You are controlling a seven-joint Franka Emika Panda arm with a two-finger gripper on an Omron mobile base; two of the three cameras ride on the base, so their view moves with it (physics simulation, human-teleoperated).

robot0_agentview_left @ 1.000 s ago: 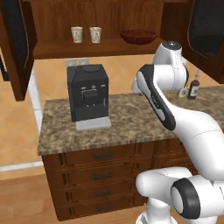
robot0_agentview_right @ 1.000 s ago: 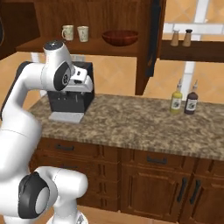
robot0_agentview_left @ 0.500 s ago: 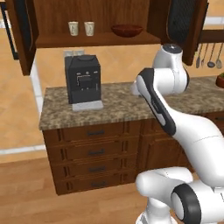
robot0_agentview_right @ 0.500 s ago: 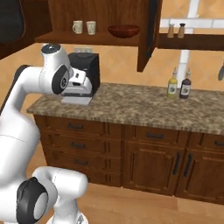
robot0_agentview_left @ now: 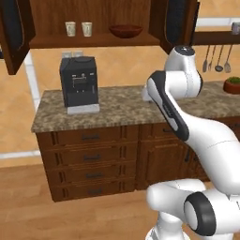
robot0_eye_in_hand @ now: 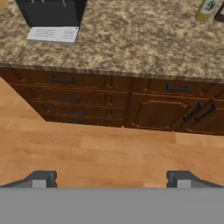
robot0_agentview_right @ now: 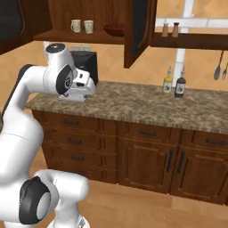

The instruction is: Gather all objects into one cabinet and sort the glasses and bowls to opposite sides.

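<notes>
While the arm stands folded above the granite bench (robot0_agentview_left: 126, 110), the hand (robot0_eye_in_hand: 109, 179) is spread wide with nothing between its fingertips (robot0_eye_in_hand: 41, 178); it looks down past the bench edge at the wooden floor (robot0_eye_in_hand: 87, 148) and the dark drawer fronts (robot0_eye_in_hand: 65, 94).

Up in the open wall cabinet (robot0_agentview_left: 56, 18), two cream tumblers (robot0_agentview_left: 70, 28) stand side by side on the left part of the shelf, close together but apart. A wide dark red-brown bowl (robot0_agentview_left: 125, 31) sits on the same shelf to their right, well apart from them. From the right base view the same pair of tumblers (robot0_agentview_right: 75, 25) and the bowl (robot0_agentview_right: 115, 30) show on the shelf, the bowl partly hidden behind the open cabinet door (robot0_agentview_right: 139, 29). Another door with a dark mesh panel (robot0_agentview_left: 13, 28) hangs open at the left.

Below the cabinet a black coffee machine (robot0_agentview_left: 78, 84) stands on the bench towards its left end, on a pale tray. Farther right along the bench stand a yellow bottle (robot0_agentview_right: 167, 84) and a dark bottle (robot0_agentview_right: 180, 85), just beside each other. Two spice jars (robot0_agentview_right: 170, 29) stand on a long dark wall shelf (robot0_agentview_right: 191, 41) beside the cabinet. Utensils (robot0_agentview_left: 215, 58) hang on the wall at the right, and a potted plant (robot0_agentview_left: 232, 84) sits at the far end of the bench.
</notes>
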